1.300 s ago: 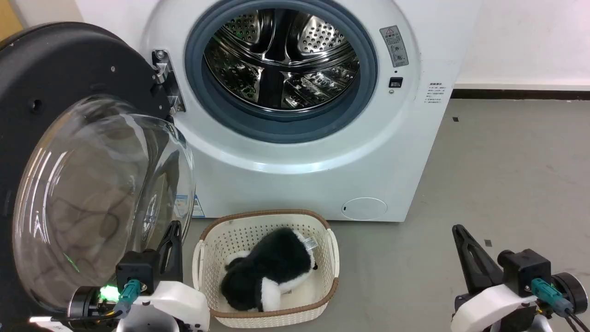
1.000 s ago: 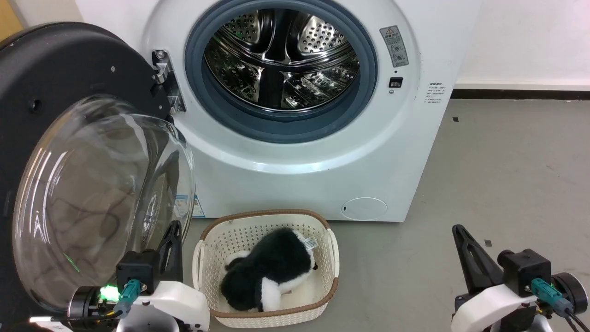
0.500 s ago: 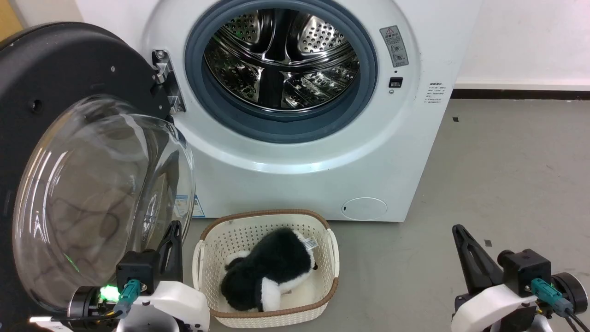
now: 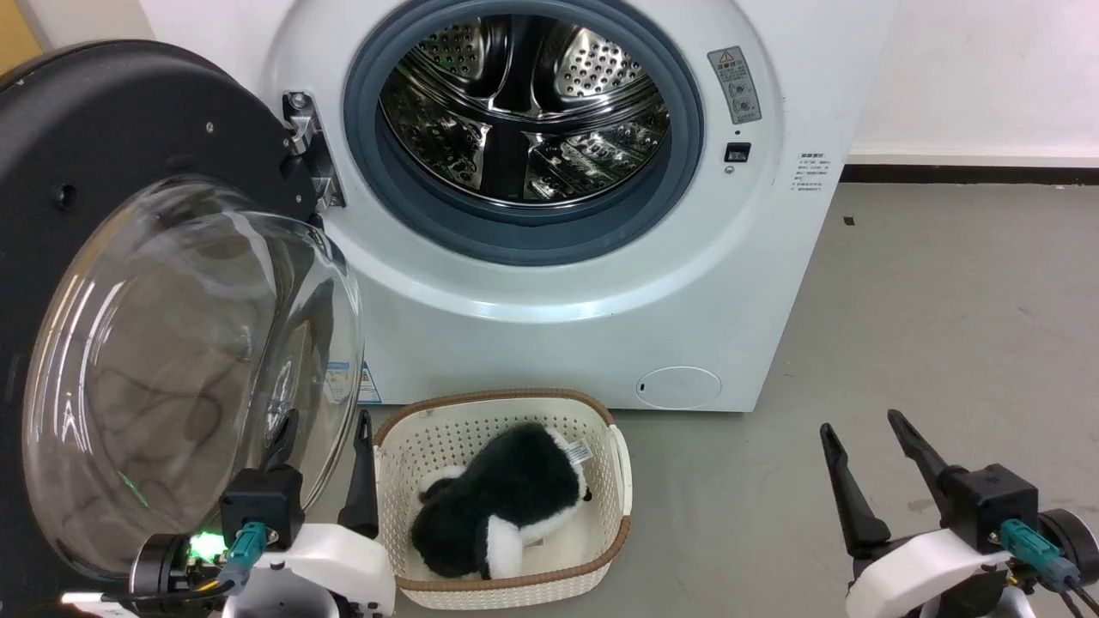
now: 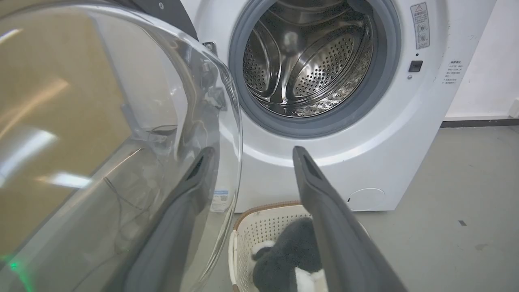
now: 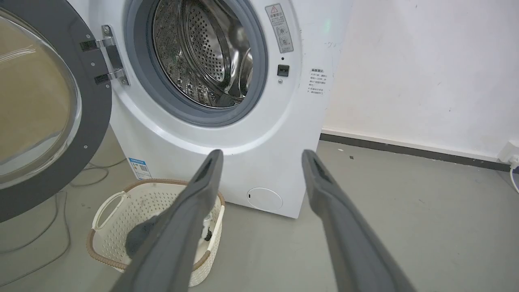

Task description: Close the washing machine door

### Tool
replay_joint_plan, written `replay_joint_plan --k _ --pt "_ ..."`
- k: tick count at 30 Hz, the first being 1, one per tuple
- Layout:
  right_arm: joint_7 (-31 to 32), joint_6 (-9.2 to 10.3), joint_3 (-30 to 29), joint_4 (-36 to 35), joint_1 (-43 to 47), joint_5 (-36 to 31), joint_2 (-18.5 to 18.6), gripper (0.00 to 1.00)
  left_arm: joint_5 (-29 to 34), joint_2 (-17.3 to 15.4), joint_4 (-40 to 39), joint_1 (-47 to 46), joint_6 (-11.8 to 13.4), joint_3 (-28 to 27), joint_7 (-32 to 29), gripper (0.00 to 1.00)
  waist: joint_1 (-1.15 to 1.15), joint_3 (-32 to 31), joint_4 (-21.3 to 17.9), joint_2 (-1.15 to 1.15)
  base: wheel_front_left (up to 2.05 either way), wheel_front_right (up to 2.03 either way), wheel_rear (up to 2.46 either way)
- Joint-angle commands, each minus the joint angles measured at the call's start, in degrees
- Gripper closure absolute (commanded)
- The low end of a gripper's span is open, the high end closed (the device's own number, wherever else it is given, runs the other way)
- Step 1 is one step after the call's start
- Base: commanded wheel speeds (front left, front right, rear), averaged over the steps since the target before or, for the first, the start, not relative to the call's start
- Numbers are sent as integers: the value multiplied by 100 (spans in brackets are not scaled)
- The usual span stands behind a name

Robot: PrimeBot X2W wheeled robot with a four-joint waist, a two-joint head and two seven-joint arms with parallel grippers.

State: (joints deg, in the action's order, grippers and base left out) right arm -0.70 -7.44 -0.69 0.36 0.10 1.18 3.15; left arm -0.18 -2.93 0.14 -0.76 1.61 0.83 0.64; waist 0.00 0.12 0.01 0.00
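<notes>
Looking at the washing machine (image 4: 558, 326) on the far side, a big white front-loader with the steel drum (image 4: 524, 103) in plain sight inside the grey gasket (image 4: 532, 236). Got the washing machine door (image 4: 112, 283) swung all the way out to the left on its hinge (image 4: 305, 146), inner black rim facing this way and the clear glass bowl bulging toward the near side. Definitely not shut, well apart from the drum opening.

Seeing the left gripper (image 4: 328, 421) at near left, fingers spread a fair way apart and holding nothing, parked between the glass bowl and a cream basket (image 4: 506, 592). Can't really tell about contact between its left finger and the glass: could be touching, could be just in front of it, too much glare in the left wrist view to say.

Seeing the right gripper (image 4: 860, 422) at near right over bare grey floor (image 4: 944, 326), also spread apart and empty, well away from the door and off to the right of the basket.

Spotted a black-and-white plush toy (image 4: 506, 506) lying in the basket, just in front of the machine's lower panel. Noticed a small round cap (image 4: 678, 388) low on that panel too, just right of the basket.
</notes>
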Motion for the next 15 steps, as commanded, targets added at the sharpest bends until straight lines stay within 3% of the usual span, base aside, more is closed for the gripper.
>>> replay_joint_plan --k 1,2,3,4,15 --pt "-58 0 -27 7 3 54 -2 0 -11 0 12 -12 48 14 59 0 0 1 1 0 0 0 0" --pt "-70 0 -37 8 4 68 -2 0 -7 -1 16 -14 68 23 71 53 0 2 2 0 0 0 0" --pt "-82 0 -46 9 4 81 -3 0 -3 -2 19 -17 86 32 82 73 0 3 4 0 0 0 0" --pt "-94 0 -56 10 5 95 -3 0 0 -4 22 -20 104 43 94 100 0 5 6 0 0 0 0" --pt "-273 -1 -215 33 -2 324 -6 0 -28 -116 -240 -285 328 99 274 100 0 56 144 0 0 0 0"
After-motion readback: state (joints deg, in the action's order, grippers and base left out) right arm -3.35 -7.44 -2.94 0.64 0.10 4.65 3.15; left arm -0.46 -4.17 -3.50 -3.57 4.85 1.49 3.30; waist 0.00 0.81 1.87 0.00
